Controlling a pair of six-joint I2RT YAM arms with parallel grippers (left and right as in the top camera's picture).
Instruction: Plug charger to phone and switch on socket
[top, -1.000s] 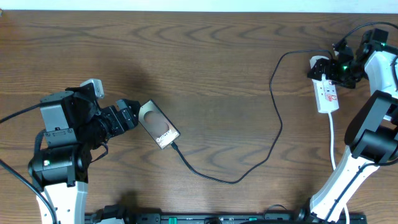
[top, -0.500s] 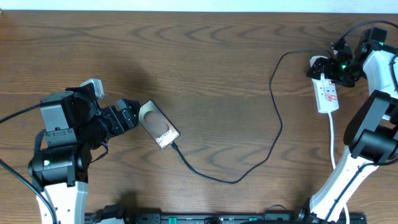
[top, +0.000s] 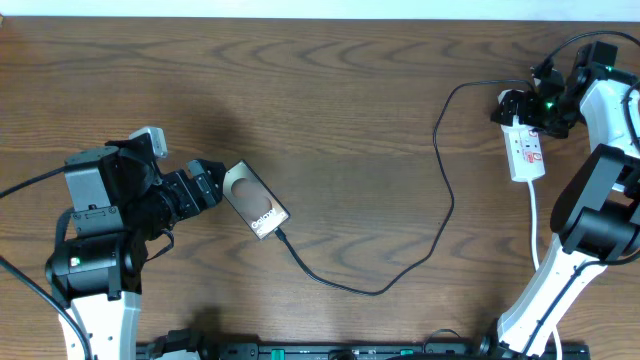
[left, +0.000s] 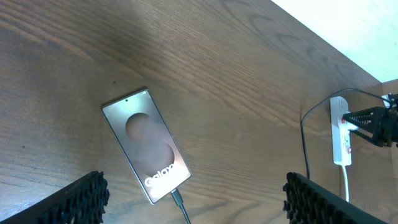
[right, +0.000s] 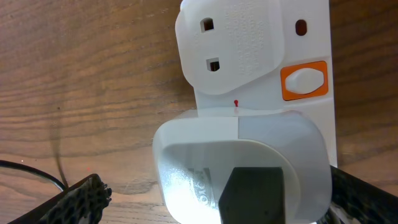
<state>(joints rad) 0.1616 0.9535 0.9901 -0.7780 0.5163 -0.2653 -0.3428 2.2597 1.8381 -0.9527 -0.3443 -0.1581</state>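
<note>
phone (top: 255, 200): lies flat on the table (top: 330, 90), screen up, left of centre; set diagonally; white lettering toward its near end.
charger (top: 440, 215): thin black cable; plug tip sits in the near end of the phone; the cable loops rightward across the table, then climbs to the far end of the socket.
socket (top: 524, 148): white strip at the far right of the table; white adapter (right: 239, 174) plugged in at its far end; orange switch (right: 304, 81) beside the next outlet; switch position cannot be told; white cord (top: 537, 225) leaves its near end.
left gripper (top: 207, 185): released; fingers (left: 74, 199) spread wide; held high above the table; the wrist view shows the phone between the fingers, touching neither.
right gripper (top: 520, 108): released; jaws wide apart over the adapter end of the socket; grasps nothing; contact with the adapter cannot be told.
</note>
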